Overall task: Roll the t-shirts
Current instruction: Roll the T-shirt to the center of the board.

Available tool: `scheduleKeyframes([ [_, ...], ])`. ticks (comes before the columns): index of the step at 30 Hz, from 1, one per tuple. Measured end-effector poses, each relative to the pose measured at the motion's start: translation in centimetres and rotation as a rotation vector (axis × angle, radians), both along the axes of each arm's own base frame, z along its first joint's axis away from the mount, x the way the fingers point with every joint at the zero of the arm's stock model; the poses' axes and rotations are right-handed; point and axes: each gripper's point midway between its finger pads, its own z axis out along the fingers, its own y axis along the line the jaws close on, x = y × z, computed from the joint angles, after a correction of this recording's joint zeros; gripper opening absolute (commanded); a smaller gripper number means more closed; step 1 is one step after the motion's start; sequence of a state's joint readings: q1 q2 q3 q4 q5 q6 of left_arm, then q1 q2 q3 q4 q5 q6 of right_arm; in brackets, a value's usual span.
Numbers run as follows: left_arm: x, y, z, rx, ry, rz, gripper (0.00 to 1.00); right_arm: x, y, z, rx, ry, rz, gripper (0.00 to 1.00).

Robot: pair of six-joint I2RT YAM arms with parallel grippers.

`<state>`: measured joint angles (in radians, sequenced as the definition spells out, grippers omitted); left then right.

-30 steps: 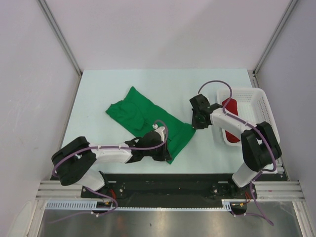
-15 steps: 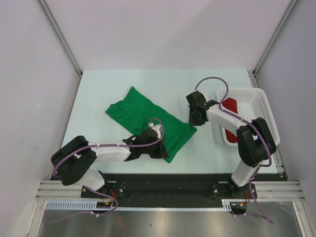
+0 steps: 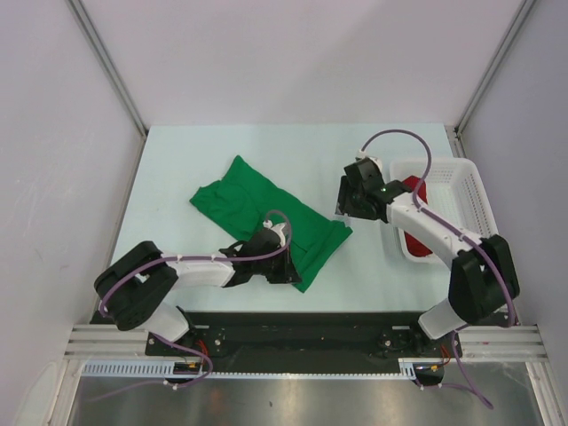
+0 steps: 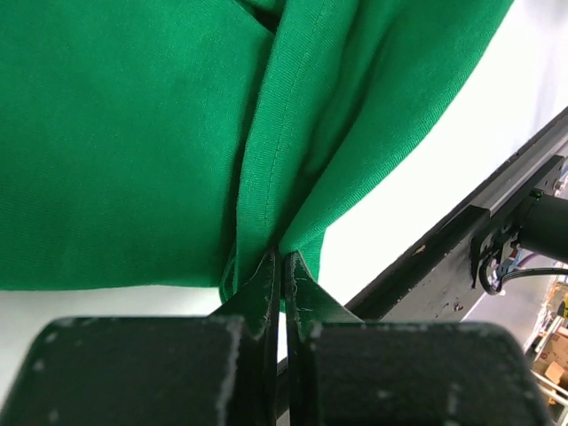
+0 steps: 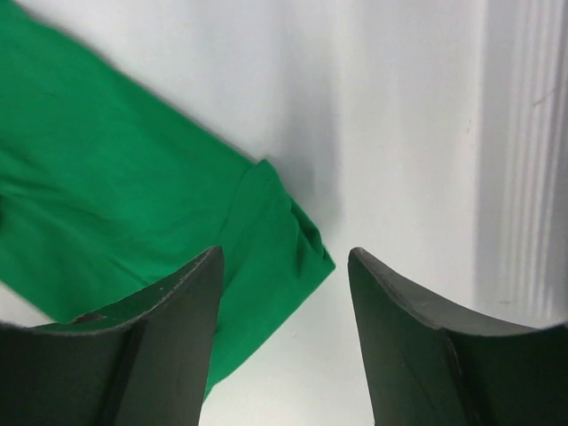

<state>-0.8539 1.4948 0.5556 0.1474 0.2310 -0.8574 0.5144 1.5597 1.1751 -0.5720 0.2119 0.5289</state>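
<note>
Bench note, 1 moment.

- The green t-shirt (image 3: 262, 211) lies spread on the table (image 3: 266, 146), running on a slant from left of centre toward the near right.
- The left gripper (image 3: 291, 272) sits at the shirt's near edge. The left wrist view shows its jaws pressed together on a pinch of the green hem. A ridge of bunched cloth rises away from the tips. The gripper body fills the bottom of that view and hides the cloth beneath it.
- The right gripper (image 3: 344, 209) is at the shirt's right corner, jaws apart, with nothing between the 2 fingers. In the right wrist view the corner of the cloth lies flat on the table below the gap. I cannot tell whether the tips touch the table.
- The red t-shirt (image 3: 414, 188) is inside the basket (image 3: 475, 191), which stands at the table's right side. The right arm crosses over it, so only 2 red patches show, and its shape is hard to make out.
- In the left wrist view a dark rail (image 4: 461, 240) runs along the near edge of the table, cut off at the right. The right edge of the right wrist view is a pale blur that I cannot identify.
</note>
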Motion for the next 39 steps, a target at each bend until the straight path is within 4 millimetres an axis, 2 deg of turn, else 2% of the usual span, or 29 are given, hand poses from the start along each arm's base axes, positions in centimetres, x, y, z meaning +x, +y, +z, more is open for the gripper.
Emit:
scheduleKeyframes([
  [2,0.0,0.0,0.0,-0.001,0.001,-0.001,0.00,-0.4,-0.1,1.5,0.034,-0.034,-0.012,0.61],
  [4,0.0,0.0,0.0,-0.001,0.003,0.001,0.00,-1.3,0.0,1.8,0.066,-0.036,-0.023,0.61],
  [7,0.0,0.0,-0.2,0.000,0.011,0.003,0.00,-2.9,0.6,0.8,0.084,-0.001,-0.034,0.62],
  [11,0.0,0.0,-0.2,-0.002,0.012,0.002,0.00,-5.5,2.5,-0.8,0.098,0.058,-0.023,0.62],
  [13,0.0,0.0,-0.2,-0.003,0.012,0.003,0.00,-6.0,3.2,-1.2,0.109,0.075,-0.030,0.60],
  [23,0.0,-0.1,-0.2,-0.003,0.012,0.002,0.00,-6.3,3.9,-4.0,0.122,0.160,-0.123,0.60],
  [27,0.0,0.0,-0.2,-0.002,0.012,0.003,0.00,-6.3,4.0,-4.2,0.133,0.171,-0.146,0.59],
  [33,0.0,0.0,-0.2,-0.003,0.012,0.002,0.00,-6.2,3.7,-4.9,0.133,0.191,-0.188,0.50],
  [39,0.0,0.0,-0.2,-0.003,0.012,0.002,0.00,-5.4,2.6,-5.0,0.139,0.193,-0.235,0.40],
])
